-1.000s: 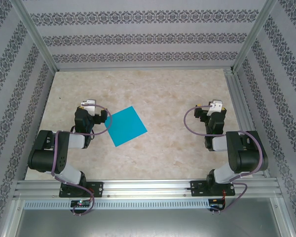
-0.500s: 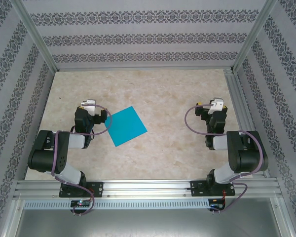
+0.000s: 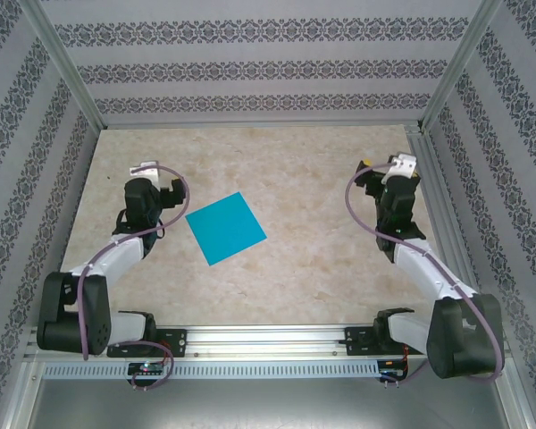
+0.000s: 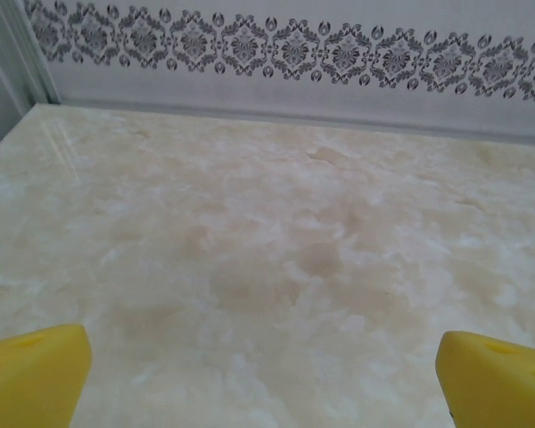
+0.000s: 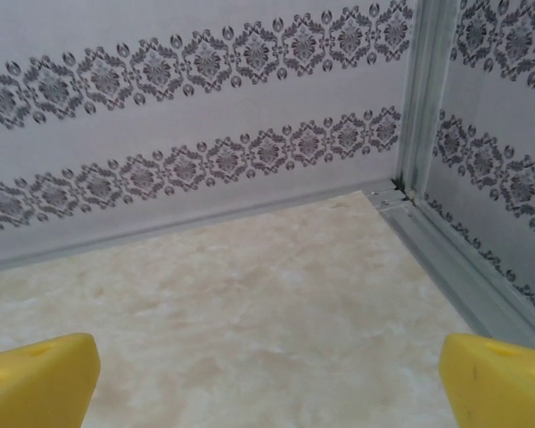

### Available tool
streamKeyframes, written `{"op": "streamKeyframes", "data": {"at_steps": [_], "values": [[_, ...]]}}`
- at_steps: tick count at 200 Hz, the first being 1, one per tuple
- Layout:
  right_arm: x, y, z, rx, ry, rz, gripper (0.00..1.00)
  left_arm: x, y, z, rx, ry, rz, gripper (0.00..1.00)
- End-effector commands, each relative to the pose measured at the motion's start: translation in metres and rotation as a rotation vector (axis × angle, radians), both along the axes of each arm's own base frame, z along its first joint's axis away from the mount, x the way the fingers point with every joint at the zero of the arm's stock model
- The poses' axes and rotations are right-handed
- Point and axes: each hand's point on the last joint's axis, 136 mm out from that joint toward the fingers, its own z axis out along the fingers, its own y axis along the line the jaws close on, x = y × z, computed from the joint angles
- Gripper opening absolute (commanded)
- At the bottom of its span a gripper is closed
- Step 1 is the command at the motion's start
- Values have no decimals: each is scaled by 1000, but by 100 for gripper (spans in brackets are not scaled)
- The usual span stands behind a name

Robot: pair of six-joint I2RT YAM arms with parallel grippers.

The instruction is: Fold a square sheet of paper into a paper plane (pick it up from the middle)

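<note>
Turquoise sheet (image 3: 225,229): lies flat and unfolded on the worktop (image 3: 304,161), turned so that one corner points at my left arm. It sits between my two arms, nearer the left one, about mid-depth.

Left fingers (image 3: 146,175): just left of the sheet's left corner and a little farther back, apart from it. They pinch nothing. In the left wrist view the left pads (image 4: 31,374) sit at the two lower corners, spread wide. Bare marbled worktop lies between them and runs ahead to the back wall (image 4: 276,53).

Right fingers (image 3: 389,172): well apart from the sheet, near the right rail (image 3: 442,210). They are spread wide too. The right pads (image 5: 36,379) sit at both lower corners of the right wrist view, with bare worktop between. Ahead is the back right corner, where the post (image 5: 423,89) meets the rail.

Room: open worktop on every side of the sheet, widest toward the back and the centre. The tightest margin is between my right fingers and the rail.
</note>
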Motion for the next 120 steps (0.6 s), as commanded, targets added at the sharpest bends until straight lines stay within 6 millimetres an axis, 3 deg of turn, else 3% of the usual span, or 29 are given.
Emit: {"op": "streamKeyframes", "data": {"at_steps": [1,29,71,105,120], "values": [[-15,19,-41,129,275,-4,98,-10,-2,12,-165,79,45,100],[-8,78,-55,172,401,103,98,-15,-15,32,-327,108,37,100],[-12,206,-68,-34,527,317,98,-27,-20,59,-400,173,44,100],[-27,299,-108,-272,654,481,98,-36,-25,71,-400,225,23,100],[-37,329,-121,-376,695,547,98,-41,-22,71,-380,234,30,100]]}}
